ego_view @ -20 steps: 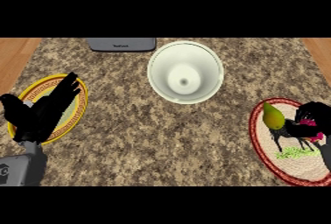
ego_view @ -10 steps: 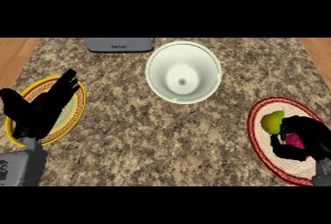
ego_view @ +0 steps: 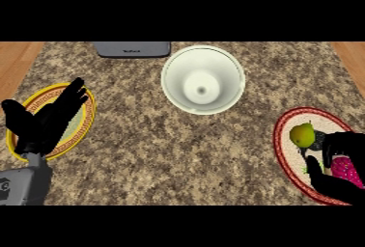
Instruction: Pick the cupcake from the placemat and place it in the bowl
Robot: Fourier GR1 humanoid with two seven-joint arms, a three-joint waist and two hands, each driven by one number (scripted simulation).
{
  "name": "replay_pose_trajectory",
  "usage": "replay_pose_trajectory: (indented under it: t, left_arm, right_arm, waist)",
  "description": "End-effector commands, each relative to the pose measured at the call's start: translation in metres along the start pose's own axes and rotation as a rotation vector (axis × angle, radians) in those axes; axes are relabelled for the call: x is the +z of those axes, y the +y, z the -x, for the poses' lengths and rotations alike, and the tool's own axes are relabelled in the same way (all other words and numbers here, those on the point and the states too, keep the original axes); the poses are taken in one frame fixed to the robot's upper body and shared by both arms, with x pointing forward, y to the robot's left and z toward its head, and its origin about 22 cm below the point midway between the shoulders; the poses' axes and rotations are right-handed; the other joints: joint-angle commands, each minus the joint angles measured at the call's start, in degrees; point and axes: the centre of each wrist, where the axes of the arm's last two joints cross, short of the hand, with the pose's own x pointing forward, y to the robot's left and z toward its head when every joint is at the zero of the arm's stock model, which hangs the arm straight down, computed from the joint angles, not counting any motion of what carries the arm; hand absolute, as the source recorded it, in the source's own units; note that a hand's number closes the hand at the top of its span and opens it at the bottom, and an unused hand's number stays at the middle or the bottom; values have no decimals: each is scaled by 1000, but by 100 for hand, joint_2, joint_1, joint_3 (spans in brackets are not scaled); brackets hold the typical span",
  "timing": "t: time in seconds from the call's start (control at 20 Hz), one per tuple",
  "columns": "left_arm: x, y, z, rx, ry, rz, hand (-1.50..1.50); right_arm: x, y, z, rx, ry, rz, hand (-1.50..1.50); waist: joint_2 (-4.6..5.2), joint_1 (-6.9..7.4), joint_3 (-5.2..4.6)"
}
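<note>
A pink cupcake sits on the red-rimmed round placemat at the counter's right. My right hand is curled round it: fingers arch over its far side and the thumb lies on its left, hiding most of it. A green fruit lies on the same placemat, just up-left of the hand. The white bowl stands upright and empty at the middle back of the counter, well apart from the hand. My left hand rests open at the left, fingers up.
A yellow-rimmed round mat lies under the left hand. A grey appliance sits at the back edge, left of the bowl. Speckled stone counter spreads between the mats; wooden strips border both sides.
My right hand has slid toward the view's lower edge over the placemat and curled round the cupcake, which shifted slightly down-right. The left hand stays where it was.
</note>
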Motion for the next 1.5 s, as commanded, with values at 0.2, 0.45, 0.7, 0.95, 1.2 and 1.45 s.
replay_pose_trajectory:
  t: [0.2,0.45,0.7,0.95,1.2,1.45]
  left_arm:
    - [-5,-4,1,2,17,12,0]
    - [-12,-13,6,0,-3,24,0]
    - [1,-2,16,-8,6,27,0]
    - [4,-17,2,3,6,27,0]
    - [-6,-9,10,-7,-8,32,0]
    - [-3,5,-12,-6,-7,37,0]
  right_arm:
    - [47,-66,-56,75,-41,121,150]
    - [18,-92,-81,-68,-132,96,150]
    - [2,-99,-119,-161,-131,101,150]
    - [-26,-108,-170,-193,-143,124,150]
    - [-51,-113,-199,-221,-161,194,150]
    - [-93,-99,-213,-223,-134,203,150]
  waist:
    - [15,84,-6]
    - [18,82,-5]
    - [12,101,-1]
    - [15,150,2]
    - [38,128,3]
    - [50,172,6]
